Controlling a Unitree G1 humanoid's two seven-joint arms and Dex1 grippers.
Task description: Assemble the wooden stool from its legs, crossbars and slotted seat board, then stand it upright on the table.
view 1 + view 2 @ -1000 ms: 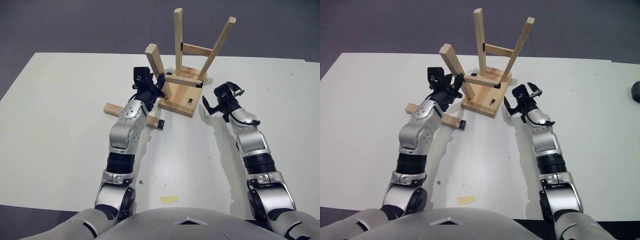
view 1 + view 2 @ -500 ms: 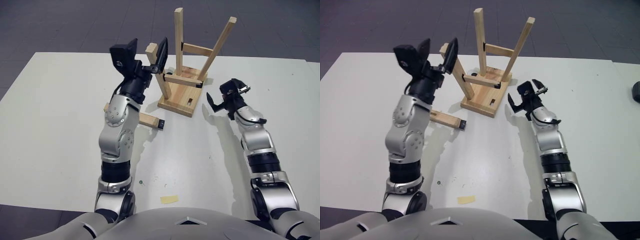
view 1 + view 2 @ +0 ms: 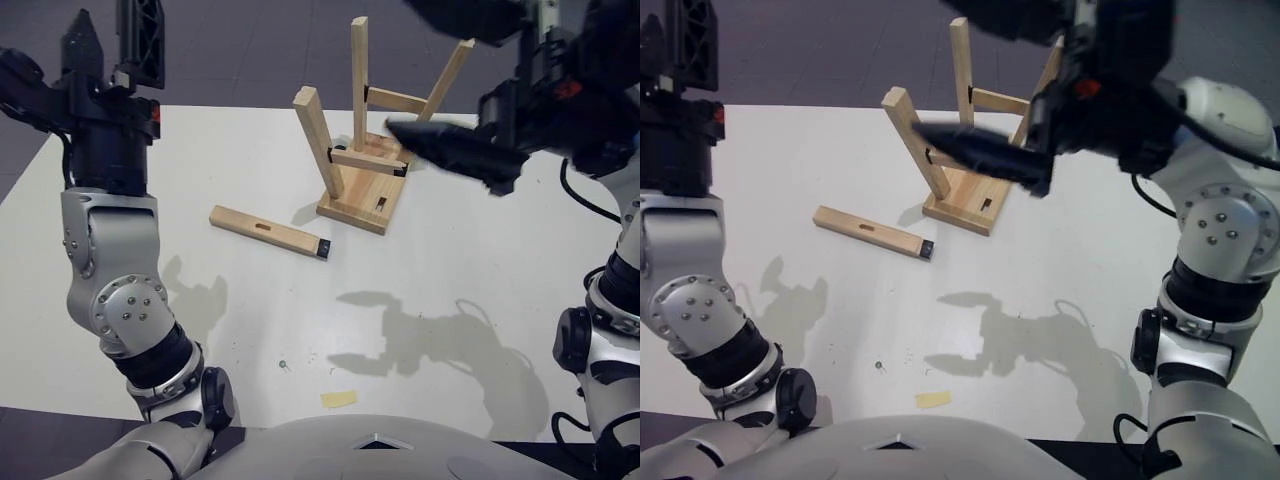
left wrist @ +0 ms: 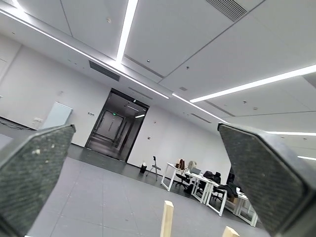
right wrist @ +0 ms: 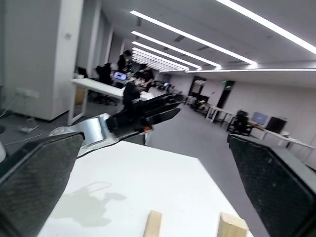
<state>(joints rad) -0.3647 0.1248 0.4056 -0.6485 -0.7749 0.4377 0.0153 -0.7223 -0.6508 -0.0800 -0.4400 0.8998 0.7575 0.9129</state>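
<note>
Stool (image 3: 362, 175): sitting upside down on the counter (image 3: 200, 330), three legs pointing up.
Fourth leg (image 3: 268, 231): lying loose beside it.
Tools: left tool (image 3: 110, 38) and right tool (image 3: 445, 85) hovering high, both gaping wide, empty.
Next: lowering a tool onto that leg, I reckon.

Right gripper (image 3: 400, 65) hung close to the lens, a dark blur, covering part of the stool's (image 3: 355, 190) right-hand leg and seat corner. Left gripper (image 3: 110, 15) was clipped by the top edge. Tiny speck (image 3: 285, 364) on the table (image 3: 500, 240): too small to tell.
</note>
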